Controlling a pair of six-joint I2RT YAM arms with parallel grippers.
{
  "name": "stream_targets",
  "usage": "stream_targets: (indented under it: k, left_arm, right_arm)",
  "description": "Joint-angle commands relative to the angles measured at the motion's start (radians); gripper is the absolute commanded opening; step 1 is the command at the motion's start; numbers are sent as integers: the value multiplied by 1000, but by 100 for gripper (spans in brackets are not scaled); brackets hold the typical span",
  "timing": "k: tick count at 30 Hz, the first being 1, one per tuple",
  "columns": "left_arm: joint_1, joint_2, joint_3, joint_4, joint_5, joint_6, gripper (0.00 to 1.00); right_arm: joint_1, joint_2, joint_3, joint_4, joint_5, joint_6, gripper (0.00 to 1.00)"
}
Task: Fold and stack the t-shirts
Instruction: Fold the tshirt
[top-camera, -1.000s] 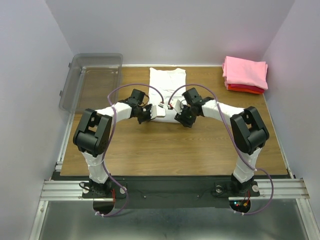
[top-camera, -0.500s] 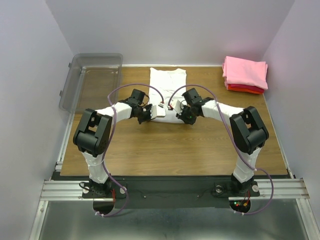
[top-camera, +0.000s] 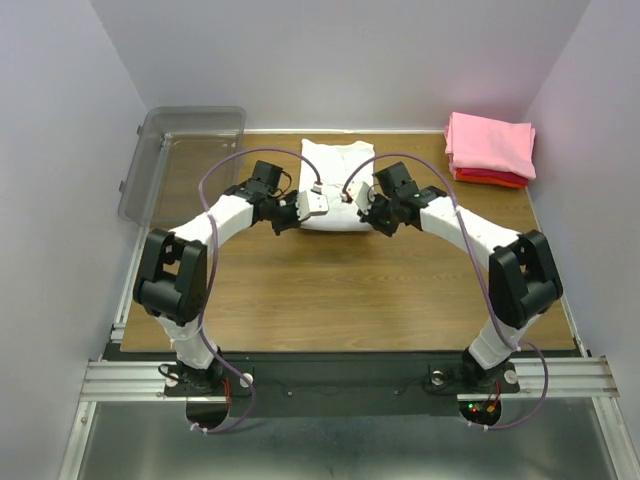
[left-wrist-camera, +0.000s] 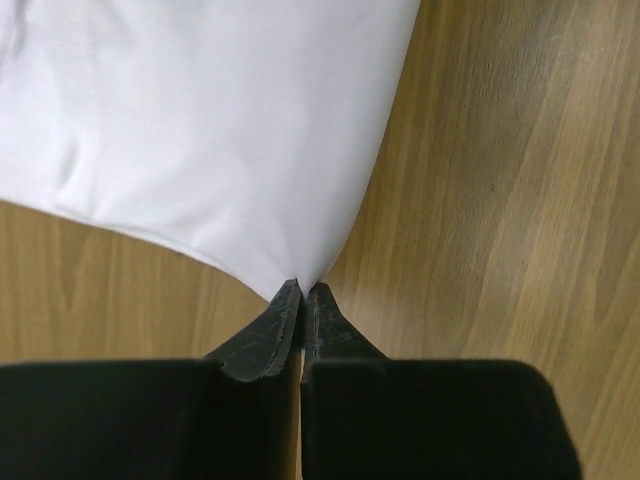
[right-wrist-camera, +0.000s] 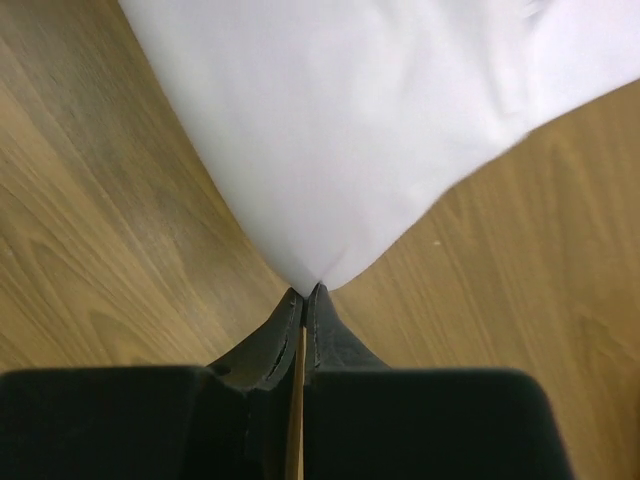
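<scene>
Top external view: both arms reach further out over the table (top-camera: 350, 300) than a second ago, and the near hem of the white t-shirt (top-camera: 335, 175) has gone with them, so the cloth covers less of the wood. The left gripper (top-camera: 298, 215) stays pinched almost together on the shirt's near left corner; in the left wrist view the cloth is drawn to a point between its tips. The right gripper (top-camera: 375, 215), part open a second ago, has closed tight on the near right corner; the right wrist view shows the cloth running into its meeting tips. With both corners held, I judge the fold of hem toward collar is under way on the last unfolded shirt.

At far left a clear bin (top-camera: 180, 160) overhangs the table's corner, apart from the arms. At the far right corner the pink t-shirt (top-camera: 490, 142) lies folded on the red t-shirt (top-camera: 490, 179), well apart from the work. Nothing lies in the fold's path.
</scene>
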Motion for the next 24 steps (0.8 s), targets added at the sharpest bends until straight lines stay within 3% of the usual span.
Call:
stream_targets:
  k: [1, 10, 17, 24]
  left_arm:
    - [5, -137, 38, -72, 40, -35, 0]
    - [-71, -381, -71, -231, 52, -43, 0]
    - [-186, -615, -155, -358, 134, -166, 0]
    - [-188, -651, -68, -454, 138, -178, 0]
  right_arm:
    - [7, -103, 60, -53, 4, 40, 1]
    - [10, -299, 23, -315, -110, 20, 0]
    - [52, -524, -85, -499, -263, 83, 0]
    - [50, -499, -12, -541, -224, 76, 1]
